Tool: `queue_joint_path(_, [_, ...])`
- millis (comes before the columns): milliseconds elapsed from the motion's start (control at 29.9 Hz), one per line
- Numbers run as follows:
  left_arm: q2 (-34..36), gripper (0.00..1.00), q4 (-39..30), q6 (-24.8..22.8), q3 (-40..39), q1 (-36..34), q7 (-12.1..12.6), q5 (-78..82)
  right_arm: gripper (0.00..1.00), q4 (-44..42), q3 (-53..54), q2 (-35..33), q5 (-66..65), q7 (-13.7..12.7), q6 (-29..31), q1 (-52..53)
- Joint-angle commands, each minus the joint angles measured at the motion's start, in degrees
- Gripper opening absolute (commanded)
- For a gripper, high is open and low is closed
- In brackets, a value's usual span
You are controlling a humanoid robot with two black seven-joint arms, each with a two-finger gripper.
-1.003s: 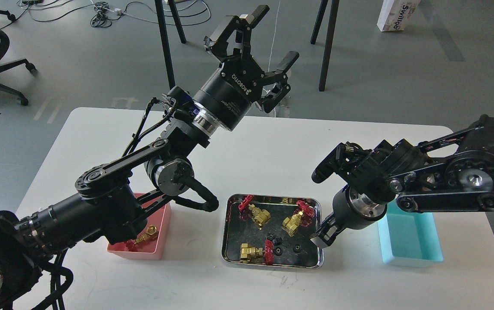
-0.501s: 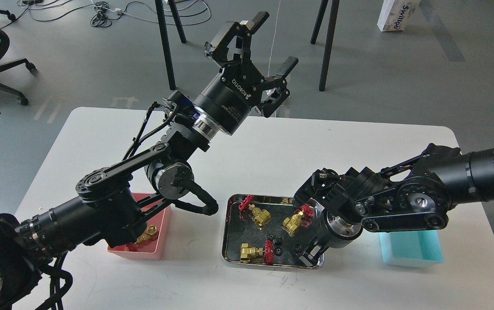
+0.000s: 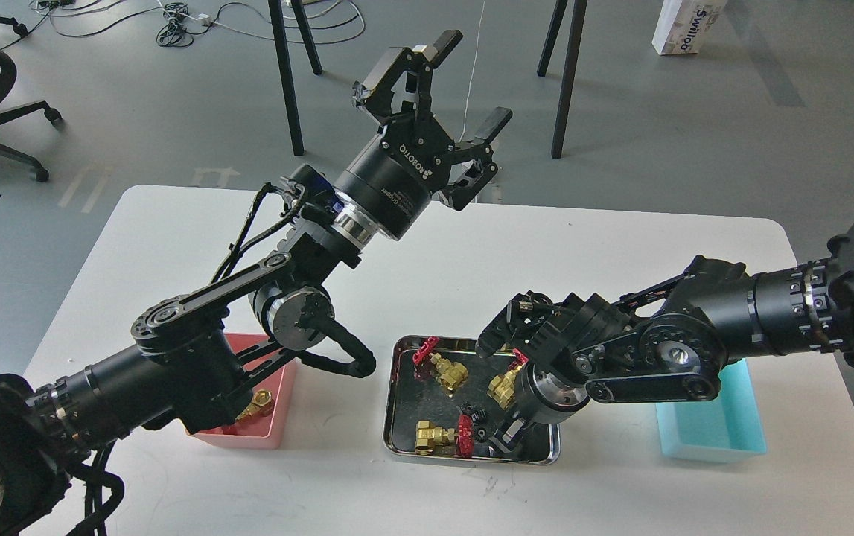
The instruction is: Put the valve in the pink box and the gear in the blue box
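Observation:
Three brass valves with red handwheels lie in the steel tray: one at the back left, one at the back right, one at the front left. A fourth valve lies in the pink box. Three black gears show in the tray's front middle. My right gripper points down into the tray's front right part, beside the gears; its dark fingers cannot be told apart. My left gripper is open and empty, held high above the table's far edge. The blue box is at the right, partly behind my right arm.
My left arm crosses over the pink box and hides most of it. My right arm spans from the right edge over the blue box to the tray. Chair and table legs stand on the floor beyond the white table.
My right arm has swung left and down, from the tray's right edge to its front right part next to the gears. My left arm has barely moved.

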Motion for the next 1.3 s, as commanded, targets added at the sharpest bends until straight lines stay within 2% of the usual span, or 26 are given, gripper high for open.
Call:
queue_joint_path(0, [-0.04,0.95,0.24,0.00,-0.16,0.36,0.00,0.91,0.52,-1.27,-0.01,0.58,0.00,-0.86,-0.04,-1.05])
queue_joint_path(468, [-0.13,0.96,0.68,0.00,0.01,1.24,0.00,0.91,0.49,-2.32,0.08,1.20,0.08,-1.04,-0.30,-3.25])
queue_joint_path(568, [-0.13,0.96,0.68,0.00,0.02,1.60,0.00,0.91,0.43,-2.24,0.08,1.29,0.08,-1.04,-0.30,-3.08])
queue_joint_path(702, [-0.13,0.96,0.69,0.00,0.02,1.60,0.00,1.00,0.29,-1.71,0.17,1.29,0.26,-0.95,-0.12,-2.55])
queue_joint_path(1003, [-0.30,0.97,0.77,0.00,0.10,1.68,0.00,1.00,0.10,0.13,0.43,0.41,1.23,-0.95,0.32,-0.36])
queue_joint_path(1170, [-0.48,0.97,1.21,0.00,0.10,1.77,0.00,1.00,0.10,3.91,2.54,-2.92,5.70,-0.95,0.49,4.73])
queue_joint_path(1270, [-0.39,0.97,1.21,-0.09,0.19,1.86,0.00,1.00,0.10,6.11,3.51,-8.45,7.73,-0.95,0.67,9.83])
